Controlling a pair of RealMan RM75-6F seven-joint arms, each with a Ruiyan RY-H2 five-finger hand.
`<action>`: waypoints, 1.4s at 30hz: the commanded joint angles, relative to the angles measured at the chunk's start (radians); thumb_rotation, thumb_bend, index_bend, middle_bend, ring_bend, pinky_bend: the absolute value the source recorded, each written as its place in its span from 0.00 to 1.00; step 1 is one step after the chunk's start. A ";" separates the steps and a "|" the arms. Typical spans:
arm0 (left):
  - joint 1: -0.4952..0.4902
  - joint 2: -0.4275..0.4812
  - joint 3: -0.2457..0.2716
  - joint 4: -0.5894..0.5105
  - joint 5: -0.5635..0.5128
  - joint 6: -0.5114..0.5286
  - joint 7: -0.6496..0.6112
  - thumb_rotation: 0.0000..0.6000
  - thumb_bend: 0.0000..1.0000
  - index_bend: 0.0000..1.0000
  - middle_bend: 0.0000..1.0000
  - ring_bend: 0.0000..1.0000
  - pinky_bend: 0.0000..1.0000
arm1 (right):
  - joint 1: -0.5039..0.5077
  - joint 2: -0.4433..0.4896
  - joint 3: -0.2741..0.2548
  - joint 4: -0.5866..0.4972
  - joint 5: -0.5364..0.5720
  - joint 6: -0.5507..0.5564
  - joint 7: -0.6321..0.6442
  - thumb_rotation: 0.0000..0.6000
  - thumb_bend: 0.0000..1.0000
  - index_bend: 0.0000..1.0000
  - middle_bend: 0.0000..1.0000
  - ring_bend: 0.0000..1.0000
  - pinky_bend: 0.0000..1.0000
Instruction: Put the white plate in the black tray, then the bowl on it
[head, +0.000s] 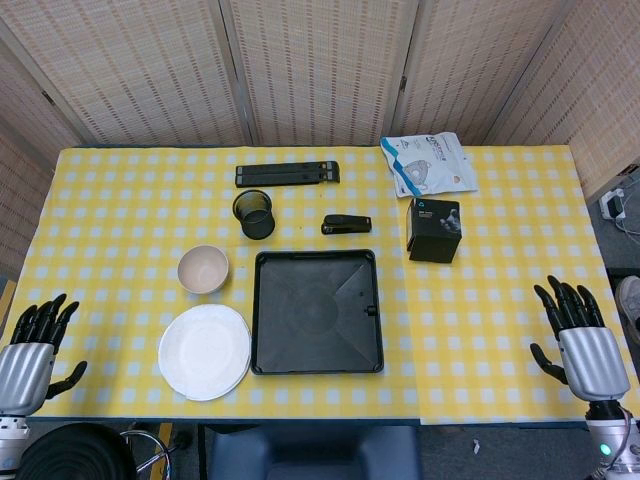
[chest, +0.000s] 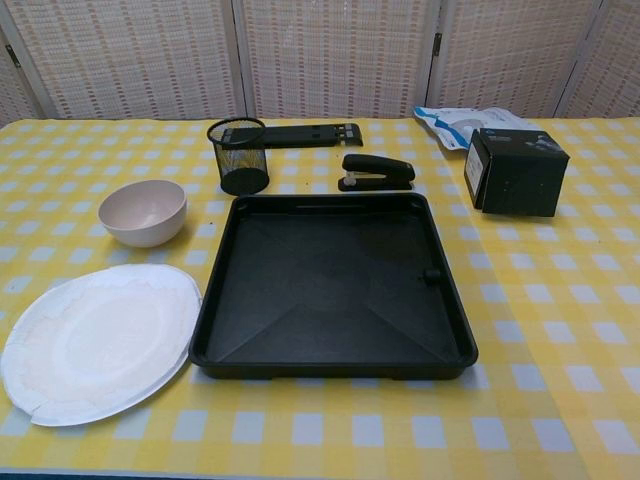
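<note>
Nearest to us, at the front edge of the bench, we see the left robot hand and the right robot hand in the head view only, each raised over its own outer corner with fingers spread and pointing away from us, holding nothing; both are well apart from every object

Next we come to the white plate, lying flat on the yellow checked cloth at front left; being round, it has no long axis, and its rim sits just beside the left wall of the black tray, whether touching we cannot tell. The tray is nearly square, lies flat with its open side up, its edges running roughly parallel to the bench edges, and nothing lies in it

Just behind the plate stands the bowl, upright with its mouth up, apart from the plate and left of the tray's far left corner

Farther back we find a black mesh pen cup upright beside the tray's far left corner, and a black stapler just behind the tray's far edge, its long axis running left to right. To the right stands a black box

Farthest away lie a long black folded stand, its length left to right, and a white packet at right
</note>
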 joint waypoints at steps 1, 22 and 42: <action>0.000 0.000 0.002 0.000 0.002 -0.001 -0.002 1.00 0.32 0.01 0.00 0.00 0.00 | -0.001 -0.001 -0.002 -0.001 -0.005 0.002 -0.003 1.00 0.34 0.00 0.00 0.00 0.00; 0.019 -0.045 0.079 0.042 0.211 0.087 0.009 1.00 0.32 0.24 0.75 0.64 0.79 | -0.009 -0.001 -0.035 -0.005 -0.087 0.030 -0.001 1.00 0.34 0.00 0.00 0.00 0.00; 0.033 -0.291 0.170 0.257 0.372 0.094 0.011 1.00 0.32 0.54 1.00 1.00 1.00 | -0.006 0.007 -0.032 -0.012 -0.081 0.020 0.011 1.00 0.34 0.00 0.00 0.00 0.00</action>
